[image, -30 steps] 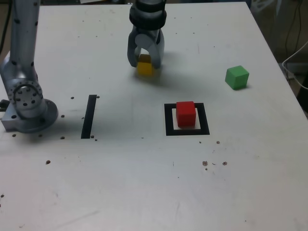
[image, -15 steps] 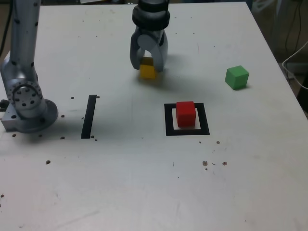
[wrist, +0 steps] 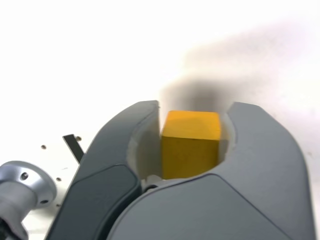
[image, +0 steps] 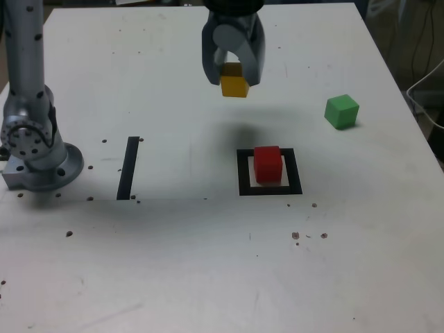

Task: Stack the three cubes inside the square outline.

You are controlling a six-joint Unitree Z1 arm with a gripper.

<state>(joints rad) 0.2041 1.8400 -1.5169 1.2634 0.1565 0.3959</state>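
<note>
Your gripper is pinching the yellow cube by two opposite sides, and you are carrying it above the table. The red cube is sitting inside the black square outline, and the green cube is lying apart on the exterior view's right. You are probably handling something light and stiff, its matte faces gripping well and hardly fragile. For the green one, you are best aiming at two opposite side faces, keeping the jaws level. The wrist view is showing you how the cube is seating between both fingers, but no outline or other cubes; the exterior view is giving you those, while the fingers there are partly covering the cube's sides.
</note>
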